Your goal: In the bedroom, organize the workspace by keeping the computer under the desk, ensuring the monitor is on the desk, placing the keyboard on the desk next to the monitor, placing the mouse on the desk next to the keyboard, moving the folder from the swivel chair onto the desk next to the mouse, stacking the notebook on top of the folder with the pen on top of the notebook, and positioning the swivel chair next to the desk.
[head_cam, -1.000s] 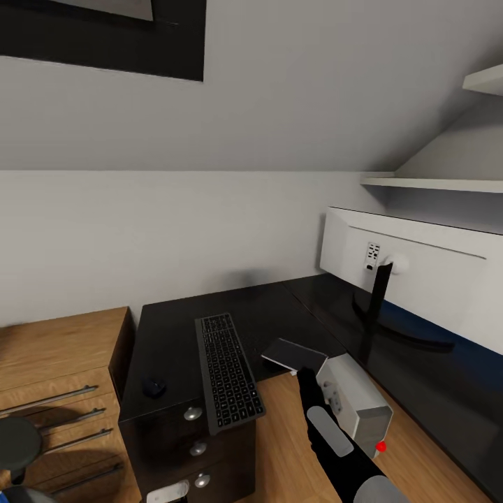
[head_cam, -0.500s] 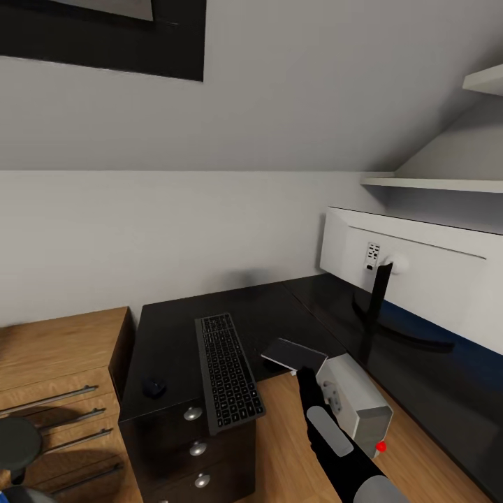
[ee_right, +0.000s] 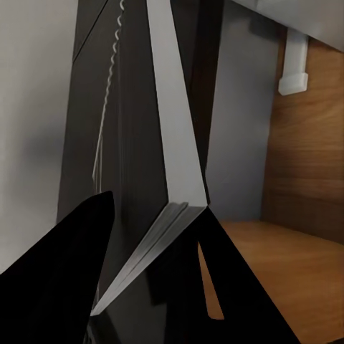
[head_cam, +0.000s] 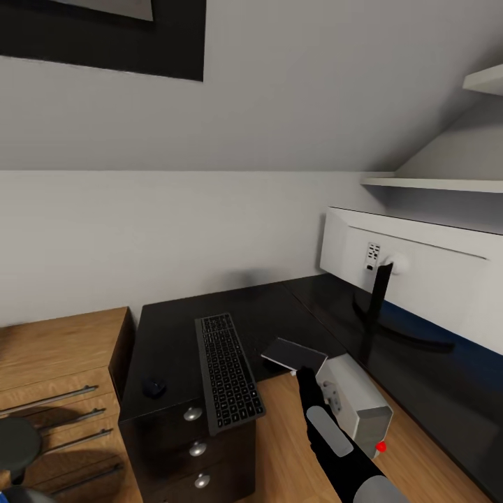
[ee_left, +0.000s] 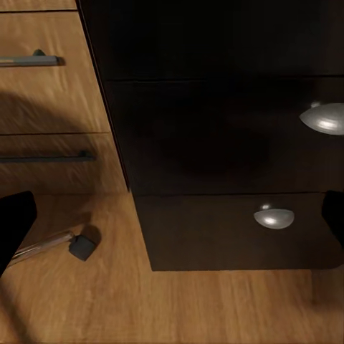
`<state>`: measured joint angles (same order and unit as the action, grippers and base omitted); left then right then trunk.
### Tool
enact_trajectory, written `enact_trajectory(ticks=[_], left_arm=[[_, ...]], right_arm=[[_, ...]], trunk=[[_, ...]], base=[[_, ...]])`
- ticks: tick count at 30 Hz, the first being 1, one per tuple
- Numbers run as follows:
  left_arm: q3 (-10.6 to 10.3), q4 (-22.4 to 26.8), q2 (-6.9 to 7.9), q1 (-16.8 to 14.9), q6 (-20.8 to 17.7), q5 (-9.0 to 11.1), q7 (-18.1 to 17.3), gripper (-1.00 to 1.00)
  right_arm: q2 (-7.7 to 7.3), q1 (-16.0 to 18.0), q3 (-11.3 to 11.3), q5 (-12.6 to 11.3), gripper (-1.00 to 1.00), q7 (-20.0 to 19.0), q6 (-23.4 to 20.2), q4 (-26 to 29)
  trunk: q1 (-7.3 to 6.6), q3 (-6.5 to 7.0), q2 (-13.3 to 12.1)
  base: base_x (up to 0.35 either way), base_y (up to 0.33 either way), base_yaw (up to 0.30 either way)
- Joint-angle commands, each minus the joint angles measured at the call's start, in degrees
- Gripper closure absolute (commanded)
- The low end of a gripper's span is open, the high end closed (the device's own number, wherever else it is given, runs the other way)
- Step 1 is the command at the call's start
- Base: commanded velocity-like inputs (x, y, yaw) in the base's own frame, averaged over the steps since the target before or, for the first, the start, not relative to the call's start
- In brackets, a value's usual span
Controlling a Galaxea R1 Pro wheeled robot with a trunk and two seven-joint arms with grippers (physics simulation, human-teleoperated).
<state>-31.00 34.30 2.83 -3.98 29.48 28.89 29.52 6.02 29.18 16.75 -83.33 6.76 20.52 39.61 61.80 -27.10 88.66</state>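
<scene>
Notebook (ee_right: pixel 175 143) clamped edge-on between right fingers (ee_right: pixel 72 287), over the desk (head_cam: pixel 175 328) edge.

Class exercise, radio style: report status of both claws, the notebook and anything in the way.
Right claw shut on notebook at desk edge. Left claw low by desk drawers, state unclear. Keyboard close beside, overhanging the edge.

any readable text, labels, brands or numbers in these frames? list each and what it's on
None can be read.
Keyboard: key legends too small and blurred to read.
Monitor back: a small port panel with dark marks beside the arm mount, no legible characters.
Computer: a red dot and small marks on its case, no text resolvable.
Desk drawers with round knobs: no labels visible.
</scene>
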Motion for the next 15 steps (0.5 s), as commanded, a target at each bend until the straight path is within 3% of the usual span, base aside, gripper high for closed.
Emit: enact_trajectory(ticks=[1,15], left_arm=[[-0.48,0.03,0.08,-0.07,0.22,0.38,0.46,-1.0],[-0.53,-0.1,0.07,-0.06,0.11,0.38,0.54,-1.0]], right_arm=[[-0.04,0.04,0.3,-0.33,1.0,0.27,0.4,0.06],[-0.12,0.05,0.3,-0.27,1.0,0.32,0.4,0.11]], trunk=[[0.0,-0.06,0.04],[0.0,-0.06,0.04]], base=[[0.068,0.0,0.0],[0.054,0.0,0.0]])
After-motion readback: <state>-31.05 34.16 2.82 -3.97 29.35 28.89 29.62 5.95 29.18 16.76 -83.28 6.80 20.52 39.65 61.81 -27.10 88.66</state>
